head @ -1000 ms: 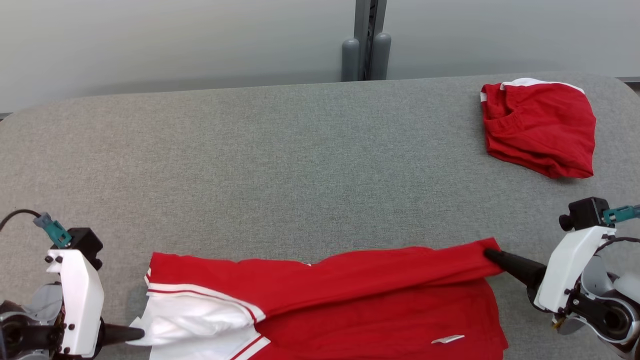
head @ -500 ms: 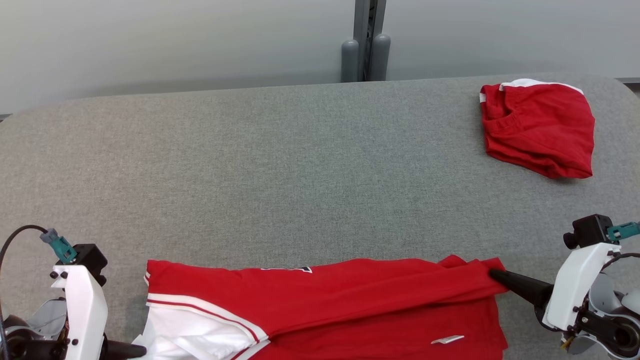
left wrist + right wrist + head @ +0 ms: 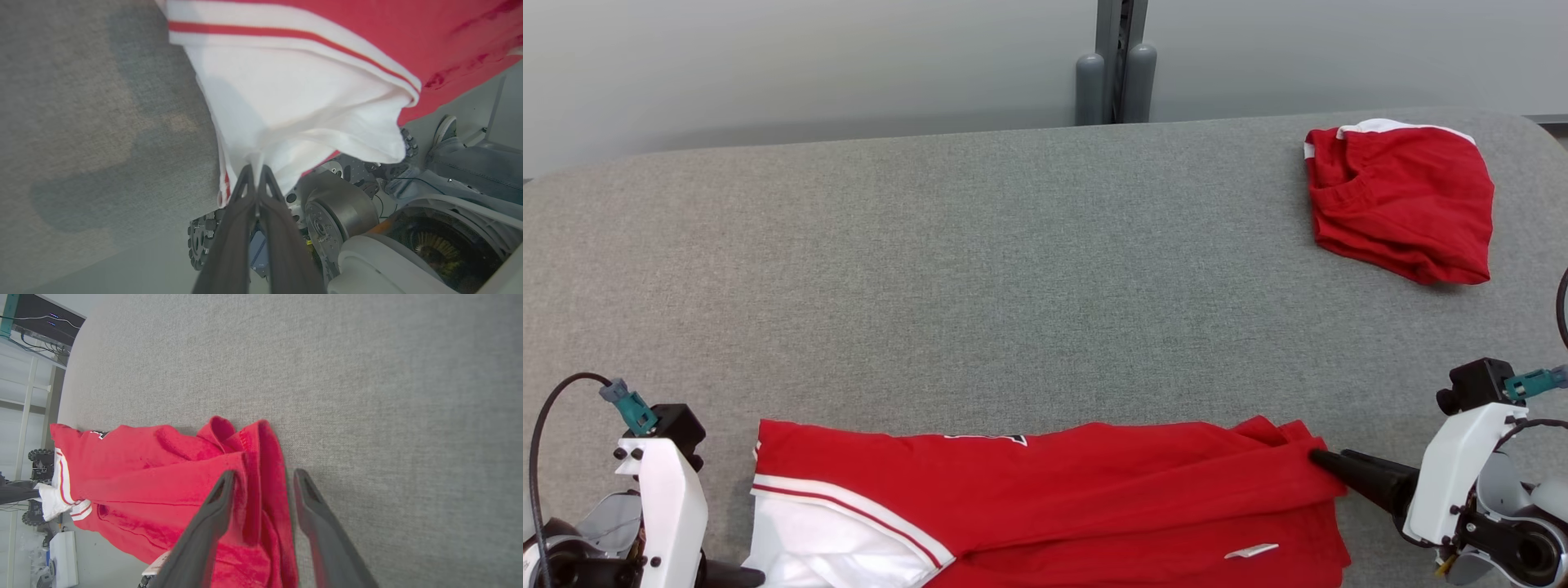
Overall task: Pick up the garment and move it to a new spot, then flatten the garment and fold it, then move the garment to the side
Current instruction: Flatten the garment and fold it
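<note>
- Grey padded table point(image 3: 1013, 269) stretches wide ahead of us, with plenty of room to lay cloth flat.
- Our red shirt point(image 3: 1094, 490) lies along the near edge, drawn out lengthwise between our two arms. A long fold sits over the lower layer, so we judge the folding is under way.
- Another red garment point(image 3: 1401, 204) sits bunched at the far right, well apart and out of our way.
- Our white sleeve point(image 3: 294, 110) dangles past the table edge, bunched and slack.
- Our left gripper point(image 3: 255, 169) has its jaws pressed together on the sleeve's tip.
- Our right gripper point(image 3: 263, 473) has its jaws spread. They straddle the rumpled hem and clamp nothing, so that end rests on the table.
</note>
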